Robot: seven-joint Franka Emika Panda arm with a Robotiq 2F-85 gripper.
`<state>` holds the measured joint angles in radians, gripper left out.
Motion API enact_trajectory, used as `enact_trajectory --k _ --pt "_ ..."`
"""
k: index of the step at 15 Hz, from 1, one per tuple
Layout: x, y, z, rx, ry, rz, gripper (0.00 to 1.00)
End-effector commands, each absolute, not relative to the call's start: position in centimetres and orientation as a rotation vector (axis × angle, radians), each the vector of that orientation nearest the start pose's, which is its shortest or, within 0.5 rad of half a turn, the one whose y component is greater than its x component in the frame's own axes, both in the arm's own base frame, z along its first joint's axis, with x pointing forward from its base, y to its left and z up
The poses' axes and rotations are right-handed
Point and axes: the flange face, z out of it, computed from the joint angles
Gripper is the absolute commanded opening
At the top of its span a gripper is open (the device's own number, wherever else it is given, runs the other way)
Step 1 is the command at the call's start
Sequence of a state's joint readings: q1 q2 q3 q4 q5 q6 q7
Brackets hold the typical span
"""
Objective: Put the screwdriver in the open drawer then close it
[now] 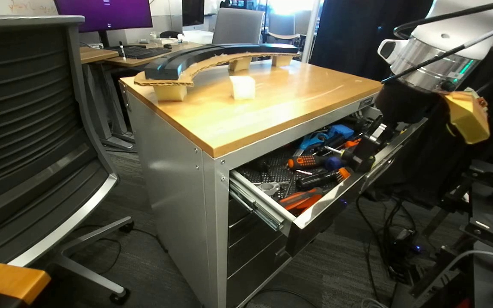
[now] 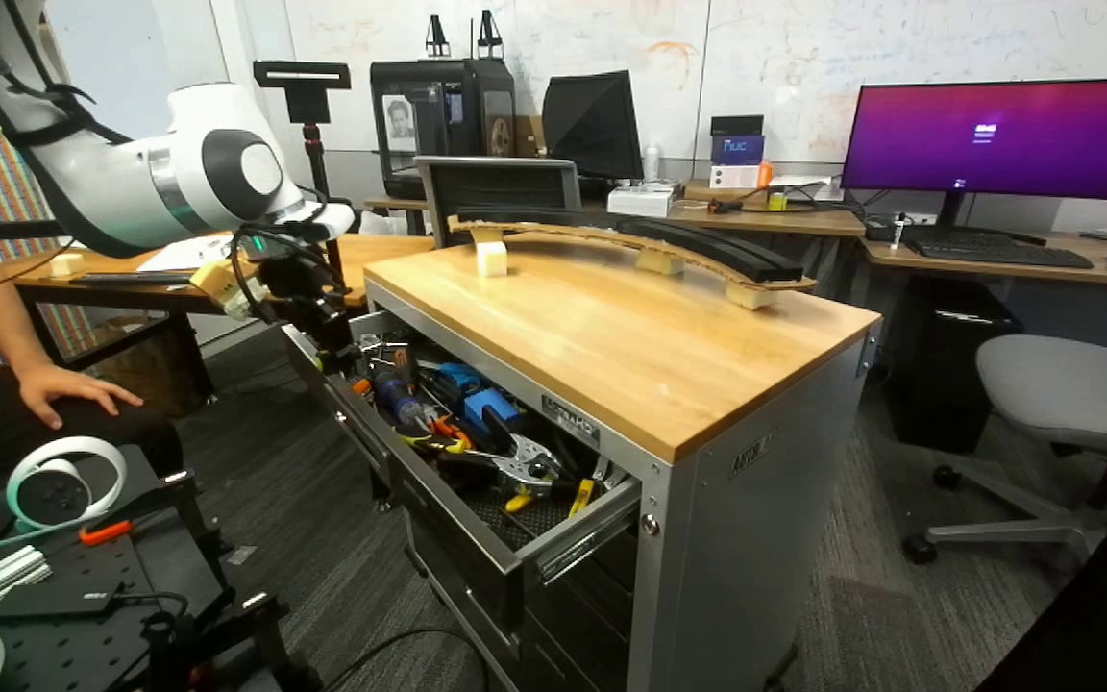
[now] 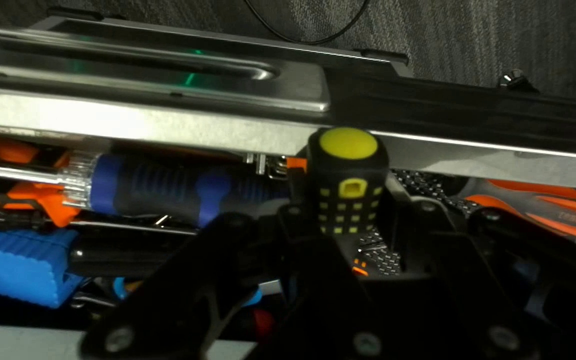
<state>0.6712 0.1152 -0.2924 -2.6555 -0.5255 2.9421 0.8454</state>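
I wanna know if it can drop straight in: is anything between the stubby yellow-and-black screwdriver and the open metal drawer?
Nothing visible blocks it. The black gripper holds the stubby screwdriver over the drawer, near the front rim. A blue-and-black tool handle lies inside close by, so it might land against that.

Seen from above and off a corner of the grey cabinet (image 1: 173,179), the wooden top (image 1: 289,96) and open drawer (image 1: 315,226) angle across mid-frame in an exterior view, my arm (image 1: 464,34) at upper right and a black chair (image 1: 28,128) close at left. In an exterior view from off the cabinet's opposite end, also angled down, my arm is at upper left, a whiteboard (image 2: 784,58) along the top. The cabinet, drawer and arm appear in both exterior views. My wrist view, much nearer, faces down into the drawer, its front crossing the upper frame, my gripper (image 3: 350,215) at the bottom.
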Motion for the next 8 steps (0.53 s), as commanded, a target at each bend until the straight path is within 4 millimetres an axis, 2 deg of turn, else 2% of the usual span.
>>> enact_trajectory --k 1,5,6,7,8 --pt "39.4 19.7 23.1 -3.133 -0.087 -0.432 0.14" --pt "41.4 20.7 24.3 -3.069 -0.042 -0.563 0.14" --pt "41.9 21.0 24.6 -3.051 -0.017 -0.594 0.59" --pt "42.4 21.1 25.0 -3.039 -0.007 -0.632 0.60" --pt "42.9 21.1 25.4 -3.027 0.007 -0.669 0.67"
